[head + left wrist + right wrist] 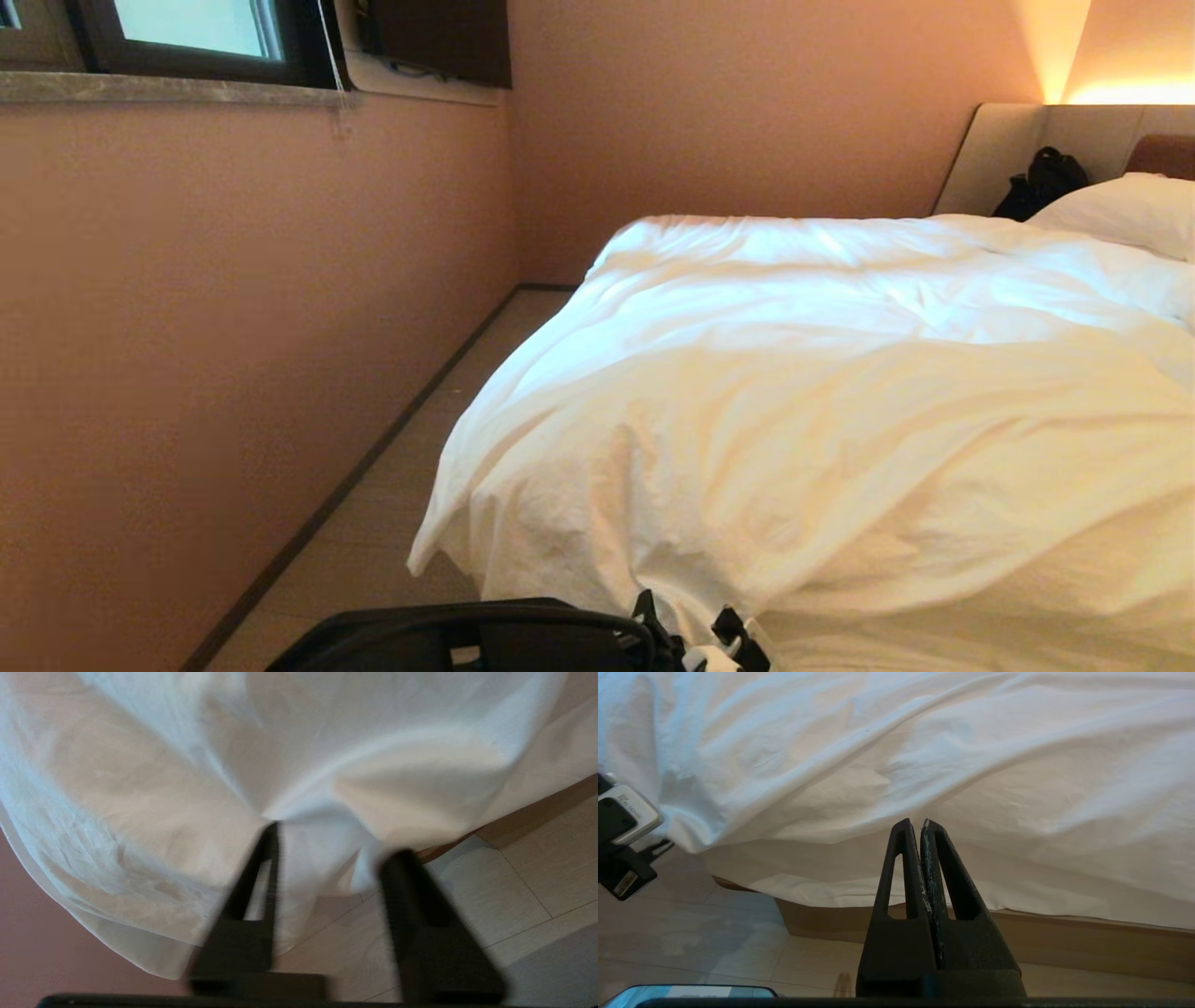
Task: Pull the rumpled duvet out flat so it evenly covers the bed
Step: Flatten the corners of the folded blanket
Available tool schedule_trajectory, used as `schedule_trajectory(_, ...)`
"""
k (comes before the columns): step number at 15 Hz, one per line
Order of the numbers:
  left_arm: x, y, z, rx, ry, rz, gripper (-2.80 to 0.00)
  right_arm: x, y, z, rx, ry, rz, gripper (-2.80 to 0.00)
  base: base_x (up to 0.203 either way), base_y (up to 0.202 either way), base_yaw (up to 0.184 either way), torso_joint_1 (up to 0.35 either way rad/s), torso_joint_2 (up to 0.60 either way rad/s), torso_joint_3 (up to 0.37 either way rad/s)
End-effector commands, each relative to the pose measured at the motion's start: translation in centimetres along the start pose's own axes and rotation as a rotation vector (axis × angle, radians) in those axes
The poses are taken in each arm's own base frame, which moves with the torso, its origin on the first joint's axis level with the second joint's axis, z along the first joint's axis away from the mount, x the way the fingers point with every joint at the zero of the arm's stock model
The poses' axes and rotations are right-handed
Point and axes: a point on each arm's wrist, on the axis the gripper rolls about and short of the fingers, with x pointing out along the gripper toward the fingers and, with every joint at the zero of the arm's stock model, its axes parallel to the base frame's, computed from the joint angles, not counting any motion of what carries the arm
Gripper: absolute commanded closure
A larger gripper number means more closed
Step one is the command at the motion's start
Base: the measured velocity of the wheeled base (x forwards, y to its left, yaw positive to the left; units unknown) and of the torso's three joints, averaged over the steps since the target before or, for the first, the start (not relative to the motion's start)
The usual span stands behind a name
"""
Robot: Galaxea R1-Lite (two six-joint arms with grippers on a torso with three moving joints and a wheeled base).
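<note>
The white duvet lies rumpled over the bed, with big folds across it and its corner hanging off the near left edge. My left gripper is at the bottom of the head view, against that hanging edge. In the left wrist view the left gripper is open, its fingers spread, and a loose fold of the duvet hangs between them. My right gripper is shut on nothing, low in front of the duvet and the bed's tan wooden base.
A pink wall runs along the left, leaving a narrow strip of floor beside the bed. A pillow and a black bag sit by the beige headboard. A window is at the top left.
</note>
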Motion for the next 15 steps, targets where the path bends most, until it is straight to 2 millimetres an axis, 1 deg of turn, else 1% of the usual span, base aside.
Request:
schedule_trajectory(1, 0.2, -0.1, -0.1, -0.001, 0.001, 0.007, -2.80, 0.0, 0.0, 0.0, 0.000, 0.001, 0.002, 0.00, 0.000, 0.000, 0.000, 0.000, 0.00, 0.000)
schedule_trajectory(4, 0.3, 0.0, 0.1, -0.009, -0.002, 0.011, -2.80, 0.0, 0.0, 0.0, 0.000, 0.001, 0.001, 0.00, 0.000, 0.000, 0.000, 0.000, 0.00, 0.000)
schedule_trajectory(6, 0.3, 0.5, 0.4, -0.021, -0.010, 0.006, -2.80, 0.0, 0.0, 0.0, 0.000, 0.001, 0.001, 0.00, 0.000, 0.000, 0.000, 0.000, 0.00, 0.000)
schedule_trajectory(8, 0.3, 1.6, 1.0, -0.045, -0.027, -0.010, -2.80, 0.0, 0.0, 0.0, 0.000, 0.001, 0.001, 0.00, 0.000, 0.000, 0.000, 0.000, 0.00, 0.000)
schedule_trajectory(10, 0.9, 3.5, 1.6, -0.082, -0.026, 0.015, -2.80, 0.0, 0.0, 0.0, -0.001, 0.001, 0.001, 0.00, 0.000, 0.000, 0.000, 0.000, 0.00, 0.000)
schedule_trajectory(11, 1.2, 4.1, 1.7, -0.089, -0.029, 0.003, -2.80, 0.0, 0.0, 0.0, 0.000, 0.001, 0.001, 0.00, 0.000, 0.000, 0.000, 0.000, 0.00, 0.000)
schedule_trajectory(15, 1.3, 5.6, 2.1, -0.110, -0.040, -0.028, -2.80, 0.0, 0.0, 0.0, 0.000, 0.003, 0.001, 0.00, 0.000, 0.000, 0.000, 0.000, 0.00, 0.000)
